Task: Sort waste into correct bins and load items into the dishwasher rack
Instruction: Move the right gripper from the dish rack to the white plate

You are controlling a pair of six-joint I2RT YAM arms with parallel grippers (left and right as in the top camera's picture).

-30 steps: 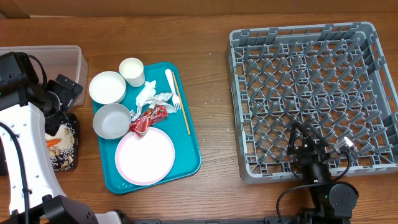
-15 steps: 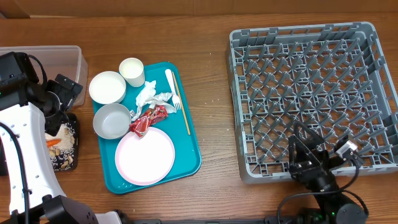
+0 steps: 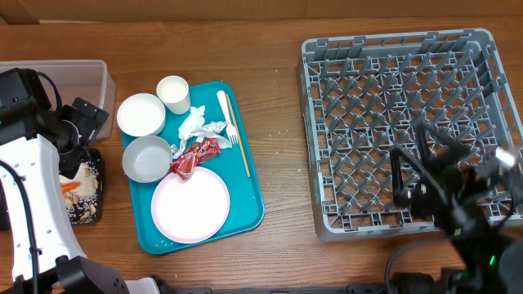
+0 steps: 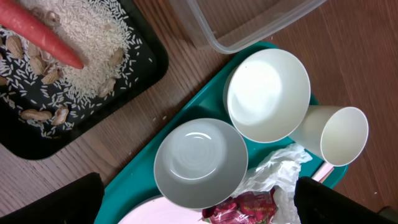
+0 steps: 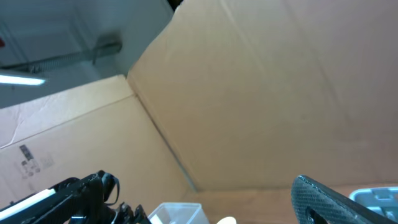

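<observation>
- Brown wooden counter (image 3: 278,98) carries a teal tray (image 3: 249,214) with pink plate (image 3: 190,206), bowls (image 3: 148,158), cup (image 3: 173,91), fork (image 3: 226,114), napkins (image 3: 194,126) and red wrapper (image 3: 194,157).
- Carrot (image 4: 43,34) and rice (image 4: 93,31) lie in the black tray (image 4: 152,62), beside the clear tub (image 4: 249,25).
- Left end effector (image 4: 199,205) hovers near the bowls, fingers spread wide, gripping nothing.
- Right end effector (image 3: 417,167) is a blur over the grey rack (image 3: 392,82) — it is fully open.
</observation>
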